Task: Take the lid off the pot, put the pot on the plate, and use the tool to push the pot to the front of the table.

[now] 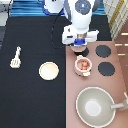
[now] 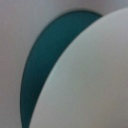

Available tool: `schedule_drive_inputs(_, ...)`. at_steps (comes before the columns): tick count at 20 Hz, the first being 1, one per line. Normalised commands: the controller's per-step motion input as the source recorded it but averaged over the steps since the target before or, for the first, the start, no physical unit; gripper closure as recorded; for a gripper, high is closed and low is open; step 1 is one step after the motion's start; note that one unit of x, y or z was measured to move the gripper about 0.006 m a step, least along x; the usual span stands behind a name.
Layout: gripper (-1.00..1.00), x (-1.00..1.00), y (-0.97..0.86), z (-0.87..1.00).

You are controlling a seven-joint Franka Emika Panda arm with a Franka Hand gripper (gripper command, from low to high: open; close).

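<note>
1. Exterior view: the end effector (image 1: 79,46) hangs over the stove panel (image 1: 95,85), just above the pot (image 1: 83,65) toward the view's top. It's closed and holding the pot's round lid.
2. The pot sits on the stove panel with its reddish-orange balls (image 1: 83,64) showing, so no lid on it. The lid's in the end effector.
3. The plate (image 1: 48,70) is on the black worktop (image 1: 30,100), left of the pot and well apart from it. The tool (image 1: 16,57) lies further left, near the worktop's left edge.
4. Two black burners (image 1: 104,51) show right of the pot, and a big grey pan (image 1: 95,105) sits at the bottom right.
5. Wrist view: just a pale curved surface (image 2: 90,80) against a teal patch (image 2: 45,70), can't tell what it is.
</note>
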Motion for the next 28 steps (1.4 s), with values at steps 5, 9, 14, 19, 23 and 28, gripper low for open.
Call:
schedule_drive_inputs(5,1.0,0.04,0.43,-0.06)
schedule_drive_inputs(9,-1.0,0.0,0.26,0.36)
schedule_drive_inputs(14,-1.0,0.0,0.15,0.72)
schedule_drive_inputs(19,-1.0,0.27,-0.01,0.89)
schedule_drive_inputs(23,-1.0,0.68,-0.14,0.67)
schedule_drive_inputs(28,-1.0,0.74,-0.21,0.54)
